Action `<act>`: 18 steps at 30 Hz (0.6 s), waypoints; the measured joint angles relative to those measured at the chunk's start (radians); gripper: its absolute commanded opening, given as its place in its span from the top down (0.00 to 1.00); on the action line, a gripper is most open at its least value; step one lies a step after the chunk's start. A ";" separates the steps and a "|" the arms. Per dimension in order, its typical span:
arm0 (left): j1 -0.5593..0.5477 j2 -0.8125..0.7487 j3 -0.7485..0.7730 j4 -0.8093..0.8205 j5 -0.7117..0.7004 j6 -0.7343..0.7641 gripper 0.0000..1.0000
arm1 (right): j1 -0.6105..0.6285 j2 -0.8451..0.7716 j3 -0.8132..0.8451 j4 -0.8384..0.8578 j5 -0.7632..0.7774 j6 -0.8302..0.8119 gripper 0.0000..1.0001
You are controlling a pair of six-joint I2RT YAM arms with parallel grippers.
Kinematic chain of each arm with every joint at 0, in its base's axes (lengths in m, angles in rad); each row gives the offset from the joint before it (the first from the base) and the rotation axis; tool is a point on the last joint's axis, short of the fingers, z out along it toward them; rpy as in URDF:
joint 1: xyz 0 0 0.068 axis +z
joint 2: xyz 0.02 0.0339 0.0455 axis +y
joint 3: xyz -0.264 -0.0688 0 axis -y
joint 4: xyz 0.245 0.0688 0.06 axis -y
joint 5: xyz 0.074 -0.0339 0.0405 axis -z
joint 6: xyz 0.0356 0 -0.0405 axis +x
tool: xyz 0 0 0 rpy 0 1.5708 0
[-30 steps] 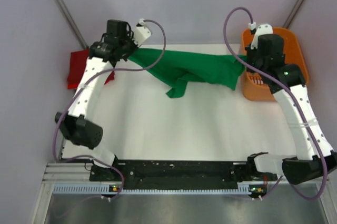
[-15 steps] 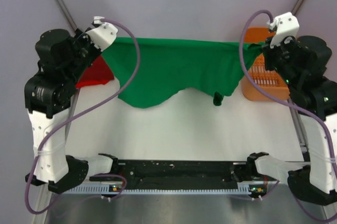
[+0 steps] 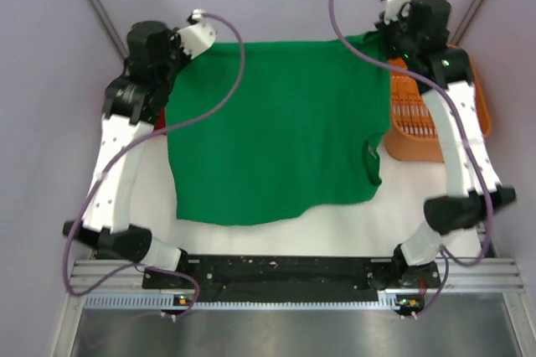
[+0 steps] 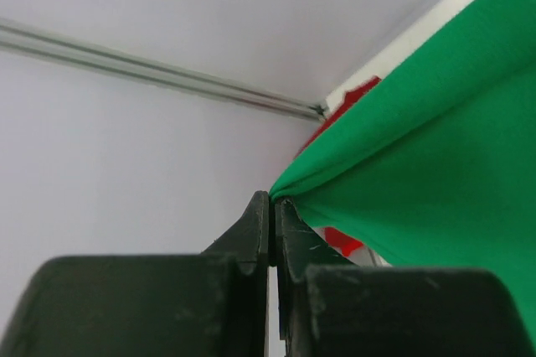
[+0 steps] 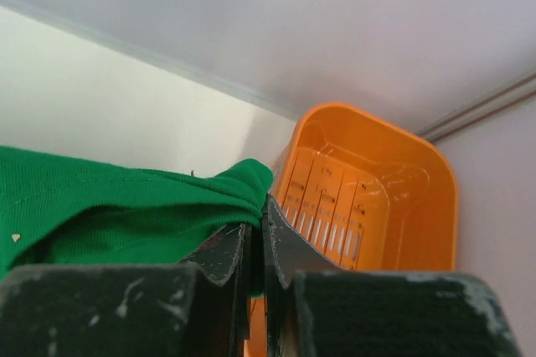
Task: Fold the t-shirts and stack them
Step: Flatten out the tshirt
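Note:
The bright green t-shirt point(image 3: 276, 131) is stretched out wide in the air above the white table point(image 3: 276, 235), its near hem swung out toward the front edge. My left gripper point(image 3: 182, 55) is shut on its far left corner. In the left wrist view the gripper point(image 4: 272, 202) pinches a fold of green cloth point(image 4: 435, 147). My right gripper point(image 3: 381, 38) is shut on the far right corner, and the right wrist view shows the gripper point(image 5: 255, 214) with bunched green cloth point(image 5: 109, 206) in it. The dark red t-shirt point(image 4: 356, 93) shows only as slivers beyond the green one, at the far left.
An orange plastic basket point(image 3: 435, 122) stands at the far right, right beside the right gripper; its slotted inside point(image 5: 377, 189) holds nothing. Grey walls enclose the table on the left, back and right. The arm bases sit on the black rail point(image 3: 285, 271) at the near edge.
Both arms have swung the green t-shirt forward and out. It hung bunched between them one second ago and now hangs spread wide above the table. Both grips have stayed shut.

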 measured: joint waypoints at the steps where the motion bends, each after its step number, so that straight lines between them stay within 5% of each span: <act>1: 0.001 0.063 -0.001 0.079 -0.033 0.019 1.00 | -0.009 0.090 0.059 0.013 0.010 0.003 1.00; 8: 0.007 0.372 0.064 0.477 -0.158 0.177 1.00 | -0.040 0.459 0.443 0.149 0.109 -0.002 1.00; 14: 0.009 0.459 0.226 0.656 -0.163 0.282 1.00 | -0.051 0.375 0.449 0.338 0.113 -0.041 1.00; 18: 0.009 0.384 0.158 0.720 -0.123 0.299 1.00 | -0.051 0.208 0.297 0.367 0.093 -0.064 1.00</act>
